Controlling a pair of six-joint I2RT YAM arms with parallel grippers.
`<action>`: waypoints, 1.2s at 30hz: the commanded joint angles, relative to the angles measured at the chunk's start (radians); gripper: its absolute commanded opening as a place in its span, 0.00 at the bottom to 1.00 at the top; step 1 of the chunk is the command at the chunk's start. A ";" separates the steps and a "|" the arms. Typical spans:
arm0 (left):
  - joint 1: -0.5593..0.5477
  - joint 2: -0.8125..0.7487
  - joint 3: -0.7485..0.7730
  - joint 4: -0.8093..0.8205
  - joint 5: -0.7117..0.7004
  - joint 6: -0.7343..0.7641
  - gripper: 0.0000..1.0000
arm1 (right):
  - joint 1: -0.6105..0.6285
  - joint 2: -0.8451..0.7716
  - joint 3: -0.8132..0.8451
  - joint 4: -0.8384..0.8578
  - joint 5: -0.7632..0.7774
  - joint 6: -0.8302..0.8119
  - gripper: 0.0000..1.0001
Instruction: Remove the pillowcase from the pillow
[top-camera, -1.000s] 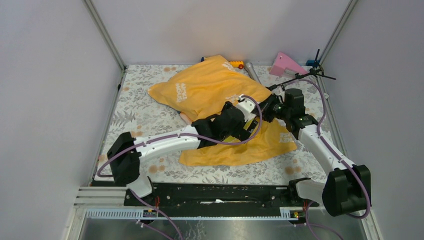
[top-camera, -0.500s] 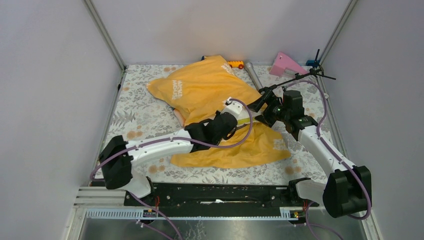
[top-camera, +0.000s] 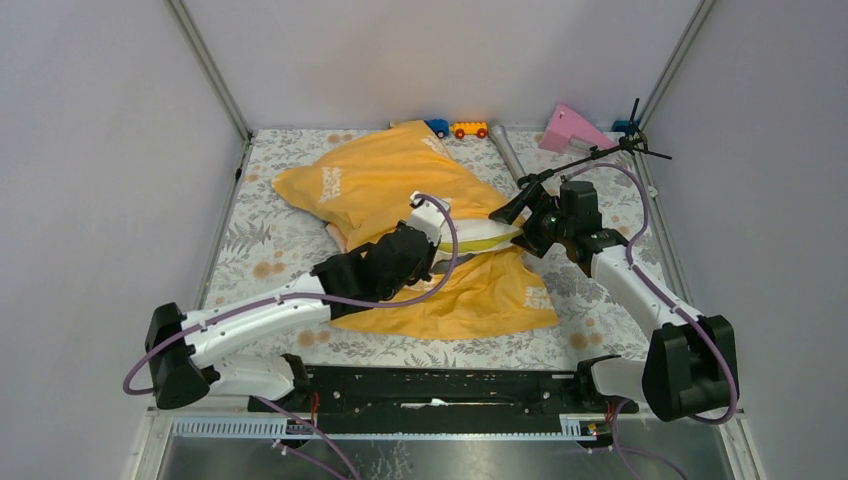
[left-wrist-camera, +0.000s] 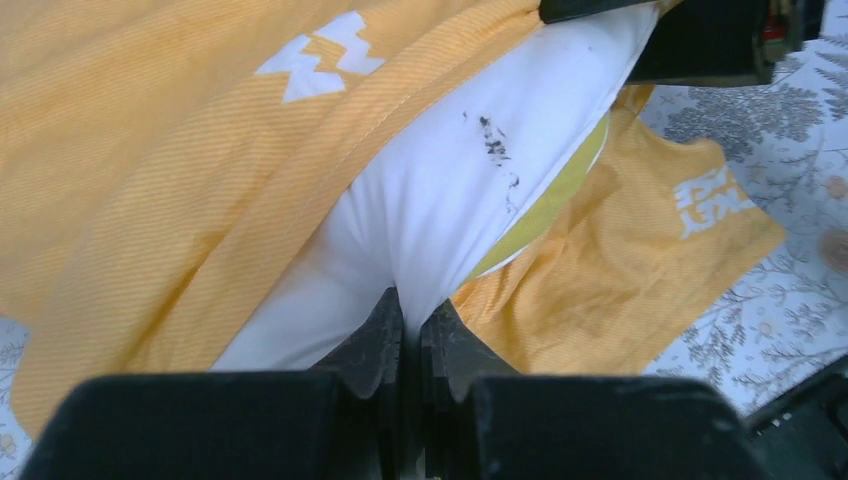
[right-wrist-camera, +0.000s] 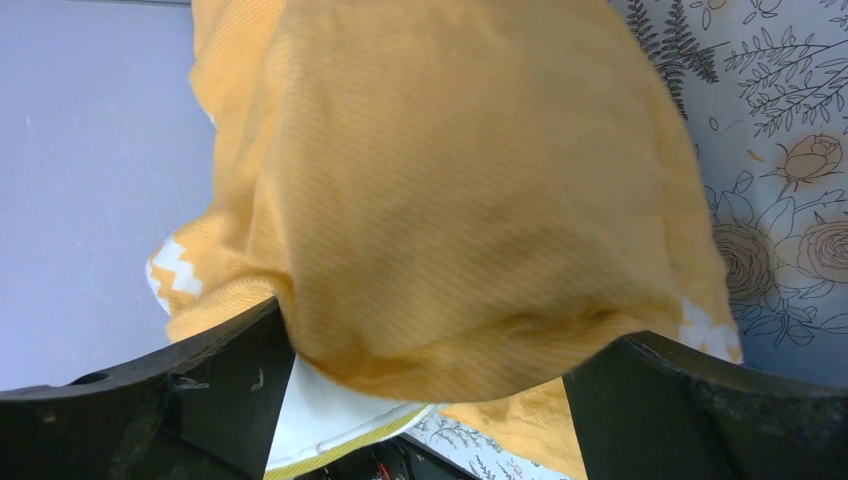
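Note:
The orange-yellow pillowcase (top-camera: 385, 185) lies crumpled across the floral mat, its open end spread toward the near edge. Part of the white pillow (top-camera: 478, 234) sticks out of that opening, showing its yellow strip (left-wrist-camera: 553, 188). My left gripper (top-camera: 440, 235) is shut on a pinch of the white pillow (left-wrist-camera: 450, 190) fabric, seen in the left wrist view at my left gripper (left-wrist-camera: 412, 312). My right gripper (top-camera: 515, 228) stands open beside the pillow's exposed end. In the right wrist view my right gripper (right-wrist-camera: 445, 330) straddles the bulging pillowcase (right-wrist-camera: 450, 190), with a corner of the pillow (right-wrist-camera: 325, 415) below it.
At the back edge sit a blue and yellow toy train (top-camera: 455, 129), a grey cylinder (top-camera: 507, 153), a pink wedge (top-camera: 570, 128) and a black stand (top-camera: 625, 145). The floral mat (top-camera: 265, 245) is bounded by grey walls on both sides.
My left gripper closed on the pillow and drew left and up, dragging pillow and pillowcase leftward. My right gripper opened and let go of the fabric. The toy train became uncovered.

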 joint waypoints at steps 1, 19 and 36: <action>0.000 -0.170 0.007 0.097 0.017 -0.038 0.00 | -0.033 0.049 0.021 0.012 0.147 -0.039 1.00; 0.001 -0.351 -0.050 0.148 0.154 -0.073 0.00 | -0.043 0.201 0.052 0.188 -0.050 0.014 1.00; 0.126 -0.271 0.088 -0.080 -0.116 -0.170 0.00 | -0.090 -0.256 -0.274 0.324 0.001 -0.254 0.99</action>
